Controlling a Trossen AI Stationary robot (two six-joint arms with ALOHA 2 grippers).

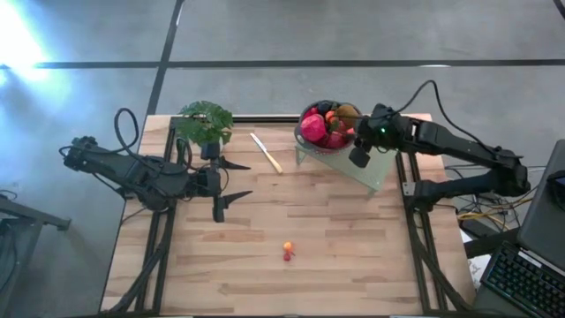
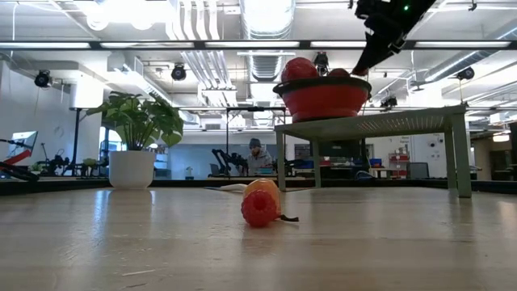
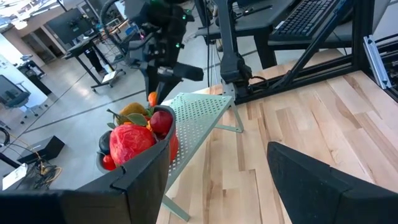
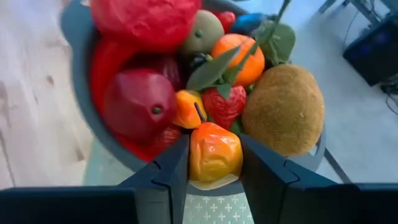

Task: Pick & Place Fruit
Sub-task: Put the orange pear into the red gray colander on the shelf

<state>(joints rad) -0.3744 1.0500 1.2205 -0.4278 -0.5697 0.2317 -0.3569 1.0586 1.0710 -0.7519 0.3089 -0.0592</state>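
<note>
A dark bowl (image 1: 304,113) heaped with fruit stands on a pale perforated stand (image 1: 375,170) at the table's far right. In it lie a red apple (image 4: 140,102), a brown kiwi (image 4: 283,109), a leafy tangerine (image 4: 239,59) and a strawberry (image 4: 225,107). My right gripper (image 4: 214,168) hangs over the bowl's right rim, shut on a small orange fruit (image 4: 214,152). Two tiny berries, orange and red (image 1: 288,252), lie on the table's near middle. My left gripper (image 1: 237,179) waits open at the left, holding nothing. My right gripper pinches the small orange fruit by its two sides (image 4: 194,155) between its two fingers. The fingers slant down from the table's right side. The fruit is clear of the table, just above the bowl's rim (image 4: 205,185) and the fruit heap.
A potted plant (image 1: 205,122) stands at the far left and a pale knife (image 1: 266,152) lies beside it near the far middle. The stand's legs (image 2: 460,153) reach down to the table. Bare wood stretches across the near half of the table.
</note>
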